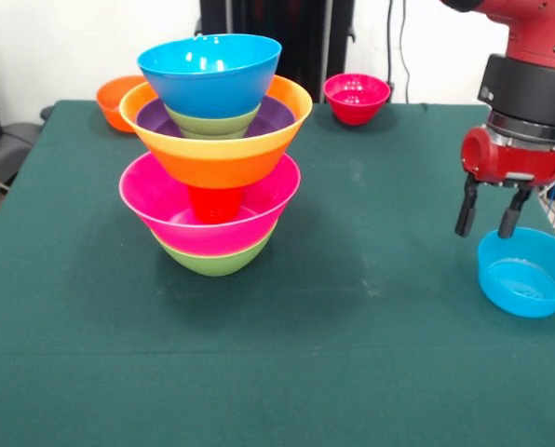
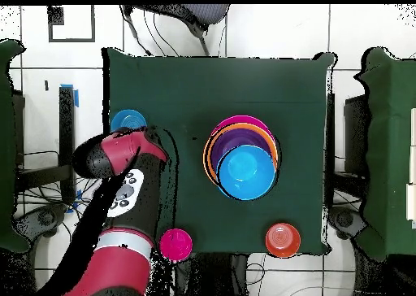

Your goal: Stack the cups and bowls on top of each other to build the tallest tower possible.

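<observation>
1. Tower (image 1: 214, 154) stands left of centre in the front view, on the green worktop (image 1: 333, 354). From the base up: green bowl (image 1: 212, 260), pink bowl (image 1: 166, 200), red cup (image 1: 214, 202) upright inside the pink bowl, wide orange bowl (image 1: 222, 154), purple bowl (image 1: 277, 116), a second green bowl (image 1: 210, 121), blue bowl (image 1: 210, 74) on top.
2. Hand (image 1: 487, 223) hangs at the right of the front view, fingers (image 1: 466, 209) spread apart and holding nothing, just above the rim of a loose light-blue bowl (image 1: 526, 273).
3. The light-blue bowl lies at the right edge of the frame, well apart from the tower.
4. Small orange bowl (image 1: 117, 101) sits at the upper left, partly behind the tower. Small red-pink bowl (image 1: 356, 98) sits at the upper centre-right, unobstructed.
5. Nothing lies on the worktop between the hand and the tower.
6. Overhead view: the arm covers the hand; only part of the light-blue bowl (image 2: 126, 120) shows. The tower's (image 2: 242, 156) lower layers are hidden beneath the upper bowls.
</observation>
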Controlling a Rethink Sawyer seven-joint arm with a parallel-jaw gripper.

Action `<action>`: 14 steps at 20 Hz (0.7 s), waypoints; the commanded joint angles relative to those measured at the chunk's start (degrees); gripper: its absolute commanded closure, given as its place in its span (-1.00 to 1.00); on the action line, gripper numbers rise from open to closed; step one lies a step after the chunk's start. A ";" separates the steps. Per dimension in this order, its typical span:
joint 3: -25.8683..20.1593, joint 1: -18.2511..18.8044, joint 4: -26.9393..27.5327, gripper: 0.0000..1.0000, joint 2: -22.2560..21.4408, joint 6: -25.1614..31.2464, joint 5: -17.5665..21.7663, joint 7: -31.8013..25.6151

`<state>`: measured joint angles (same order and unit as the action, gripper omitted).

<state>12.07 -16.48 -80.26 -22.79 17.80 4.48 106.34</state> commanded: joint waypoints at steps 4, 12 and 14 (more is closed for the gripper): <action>-8.59 1.81 -1.71 -1.00 4.31 -2.12 0.31 5.54; -7.06 0.92 -1.30 -1.00 4.61 -2.09 0.47 6.45; -6.68 0.77 -0.82 -1.00 4.90 -1.83 0.48 6.49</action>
<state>10.54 -15.79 -80.27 -22.05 17.13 4.53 106.34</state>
